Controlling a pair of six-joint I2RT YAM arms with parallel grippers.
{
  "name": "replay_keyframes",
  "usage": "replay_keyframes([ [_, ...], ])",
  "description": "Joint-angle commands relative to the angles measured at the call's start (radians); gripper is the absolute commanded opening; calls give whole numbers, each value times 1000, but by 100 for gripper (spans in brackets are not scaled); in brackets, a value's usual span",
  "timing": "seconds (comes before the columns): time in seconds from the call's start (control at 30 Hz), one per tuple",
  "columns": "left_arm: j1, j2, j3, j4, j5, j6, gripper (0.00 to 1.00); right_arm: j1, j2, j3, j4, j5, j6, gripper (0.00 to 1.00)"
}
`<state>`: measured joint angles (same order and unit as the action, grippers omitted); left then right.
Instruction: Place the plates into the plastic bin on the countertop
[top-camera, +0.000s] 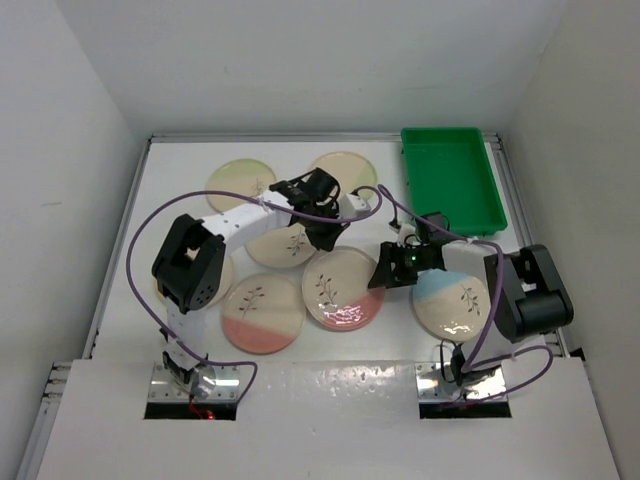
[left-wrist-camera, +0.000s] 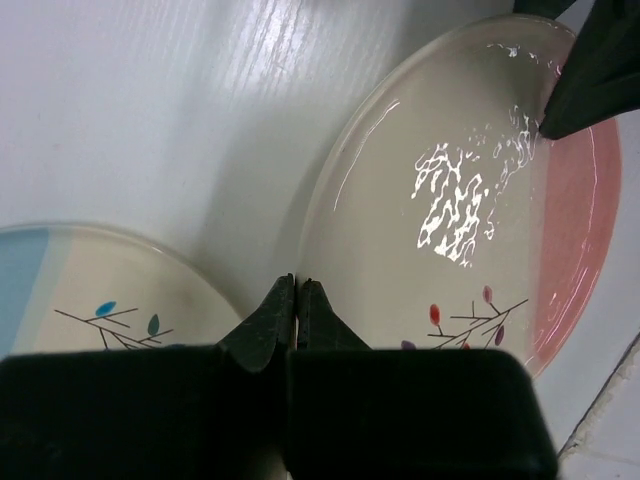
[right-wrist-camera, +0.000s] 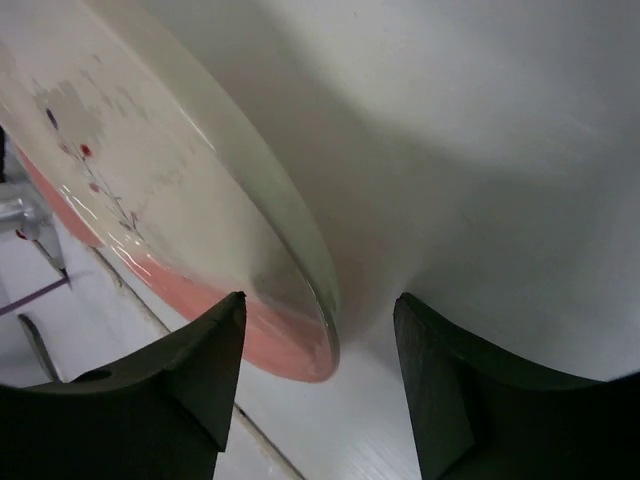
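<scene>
Right pincer (right-wrist-camera: 318, 305) open astride pink plate (right-wrist-camera: 150, 170) rim, left pincer (left-wrist-camera: 297, 285) closed on same plate's rim, holding it up

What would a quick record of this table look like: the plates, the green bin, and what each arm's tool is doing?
plates: seven, six lying on the countertop, the middle pink one held up off it
plastic bin: far right corner, no plates in it
left tool: shut, gripping the rim of the middle pink plate
right tool: open, its fingers either side of the pink plate rim
</scene>
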<state>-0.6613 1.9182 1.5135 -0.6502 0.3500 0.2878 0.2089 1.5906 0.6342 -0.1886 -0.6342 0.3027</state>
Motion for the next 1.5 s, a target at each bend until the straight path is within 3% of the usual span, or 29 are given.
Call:
replay_keyframes([
  [0.0, 14, -30, 4, 64, 29, 13, 0, -3, 31, -16, 167, -94, 74, 59],
  [0.07, 23, -21, -9, 89, 43, 4, 0, -5, 34, -39, 239, -113, 130, 59],
  [0.17, 42, -10, -30, 115, 43, 4, 0, -12, 57, -48, 296, -150, 162, 43],
  [0.2, 51, 1, -30, 115, 53, 4, 0, -19, 72, -44, 307, -166, 168, 31],
  [0.27, 62, 10, -30, 124, 53, 4, 0, -26, 94, -30, 310, -203, 182, 16],
  [0.3, 71, 10, -20, 133, 53, 4, 0, -38, 98, -21, 305, -219, 187, 3],
  [0.33, 71, 10, -19, 133, 63, 4, 0, -48, 97, -19, 305, -228, 191, 0],
  [0.5, 94, 10, 89, 75, 63, -15, 0, -89, 4, 2, 258, -258, 208, 0],
  [0.53, 118, 21, 131, 46, 63, -15, 7, -92, -30, 30, 215, -265, 207, 0],
  [0.57, 130, 21, 175, 15, 82, -15, 28, -98, -67, 56, 201, -268, 211, 0],
  [0.6, 146, 31, 270, -41, 95, -15, 37, -112, -86, 76, 193, -278, 220, 0],
  [0.7, 225, 42, 426, -91, 139, -30, 60, -152, -152, 172, 143, -280, 271, 0],
  [0.77, 303, 42, 476, -91, 155, -48, 66, -201, -170, 237, 181, -260, 350, 0],
  [0.8, 331, 42, 519, -91, 167, -59, 68, -204, -172, 249, 269, -248, 481, 0],
  [0.87, 405, 42, 548, -91, 144, -68, 68, -290, -144, 268, 399, -191, 600, 0],
  [0.93, 449, 51, 570, -82, 101, -98, 68, -322, -109, 266, 582, -135, 854, 0],
  [0.97, 488, 62, 570, -81, 80, -119, 68, -357, -87, 265, 736, -71, 903, 0],
  [1.03, 522, 71, 553, -81, 55, -119, 65, -381, -55, 256, 811, 43, 1051, 0],
  [1.27, 612, 44, 365, -81, 44, -85, 64, -384, -3, 184, 913, 595, 1147, 0],
  [1.47, 621, 25, 177, -81, 33, -59, 63, -399, 127, 245, 930, 673, 1193, 0],
])
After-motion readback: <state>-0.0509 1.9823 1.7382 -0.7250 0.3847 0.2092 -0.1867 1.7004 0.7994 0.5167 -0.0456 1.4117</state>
